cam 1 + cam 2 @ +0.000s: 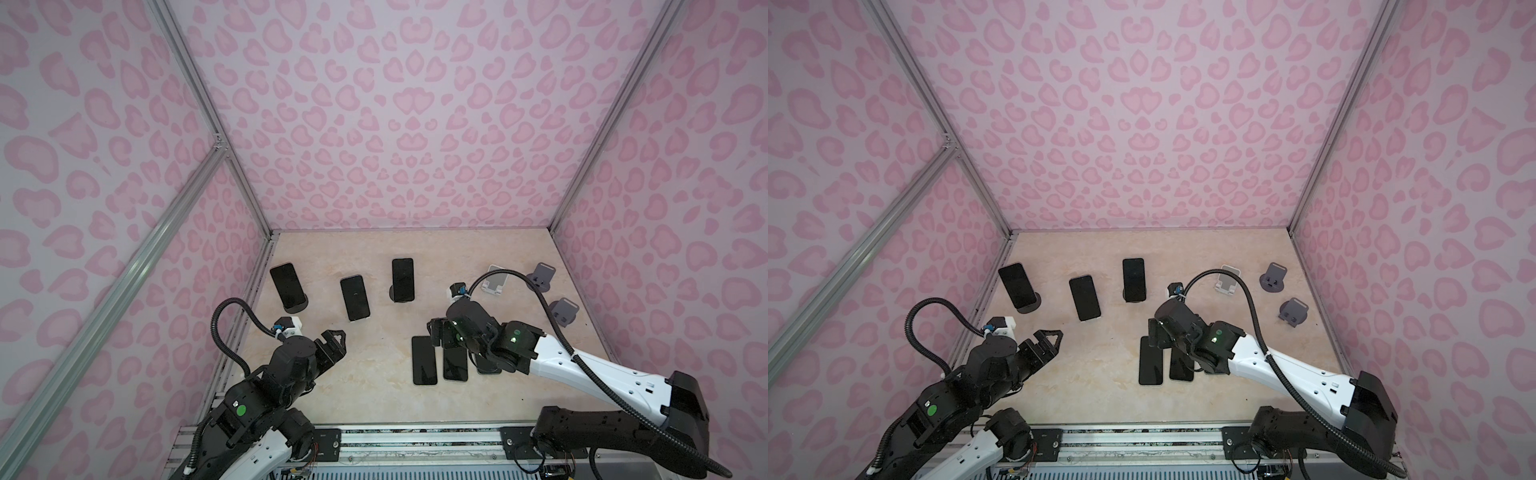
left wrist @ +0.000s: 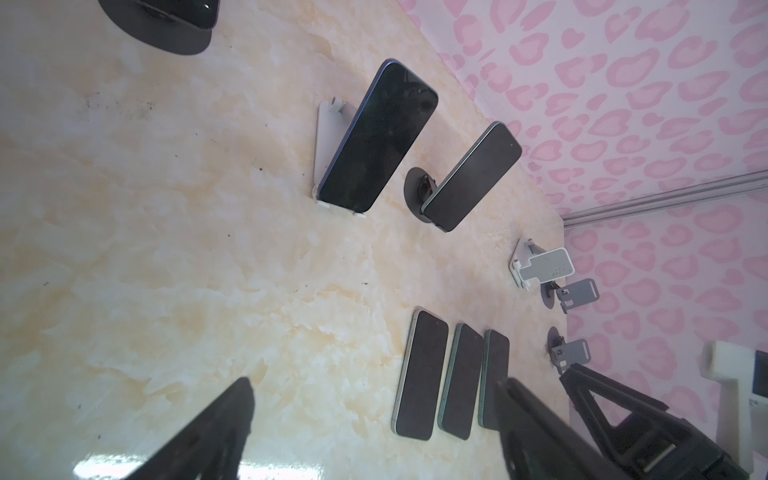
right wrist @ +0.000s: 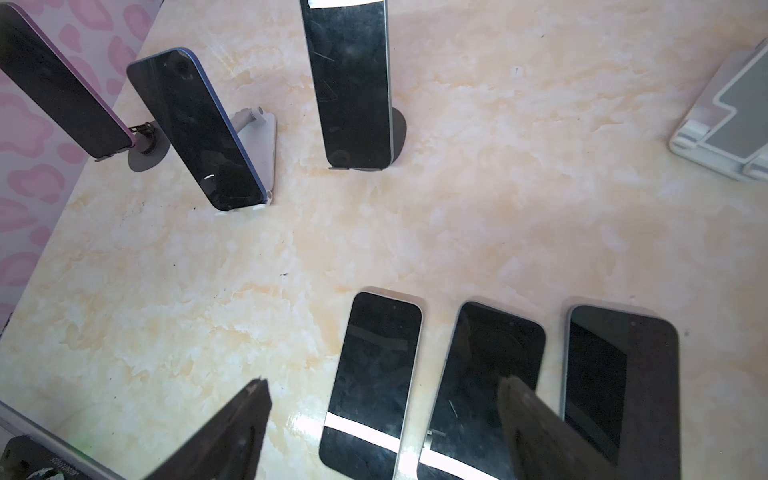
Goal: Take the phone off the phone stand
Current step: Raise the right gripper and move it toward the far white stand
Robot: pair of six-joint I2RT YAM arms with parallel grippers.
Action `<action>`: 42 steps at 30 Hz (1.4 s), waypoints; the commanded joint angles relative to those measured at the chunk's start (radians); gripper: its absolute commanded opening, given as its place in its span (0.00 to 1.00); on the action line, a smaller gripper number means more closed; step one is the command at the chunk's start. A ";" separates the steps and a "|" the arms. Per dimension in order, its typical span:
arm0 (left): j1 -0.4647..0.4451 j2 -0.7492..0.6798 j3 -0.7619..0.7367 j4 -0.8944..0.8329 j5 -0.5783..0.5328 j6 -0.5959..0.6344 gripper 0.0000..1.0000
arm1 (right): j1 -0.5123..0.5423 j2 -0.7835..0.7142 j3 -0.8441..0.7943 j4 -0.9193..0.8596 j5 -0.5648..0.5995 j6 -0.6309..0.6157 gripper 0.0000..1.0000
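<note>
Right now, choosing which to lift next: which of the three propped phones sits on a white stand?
The middle phone, blue-edged: its white stand is a flat plate, whereas the left phone and right phone lean on dark round bases.

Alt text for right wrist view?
Open right gripper hovers over three phones lying flat side by side on a marble table. Beyond them, three more phones lean on stands, and an empty white stand sits at the frame edge.

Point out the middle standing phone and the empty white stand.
middle standing phone (image 1: pixel 355 298): in a top view, screen centre
empty white stand (image 2: pixel 547 266): in the left wrist view, back plate
</note>
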 commanded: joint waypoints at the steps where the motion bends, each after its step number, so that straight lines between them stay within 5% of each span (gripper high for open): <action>1: 0.001 0.010 -0.012 -0.015 0.022 -0.032 0.92 | 0.001 -0.026 -0.038 0.038 0.053 -0.007 0.89; 8: 0.001 0.094 0.068 -0.035 -0.012 -0.026 0.92 | 0.000 -0.006 -0.046 0.048 0.039 -0.006 0.89; 28: 0.001 0.111 -0.014 -0.016 -0.067 -0.201 0.91 | -0.035 0.013 0.031 0.017 0.005 -0.145 0.97; 42: 0.002 0.101 0.137 -0.086 -0.213 -0.161 0.90 | -0.190 0.042 -0.006 0.098 -0.106 -0.173 0.96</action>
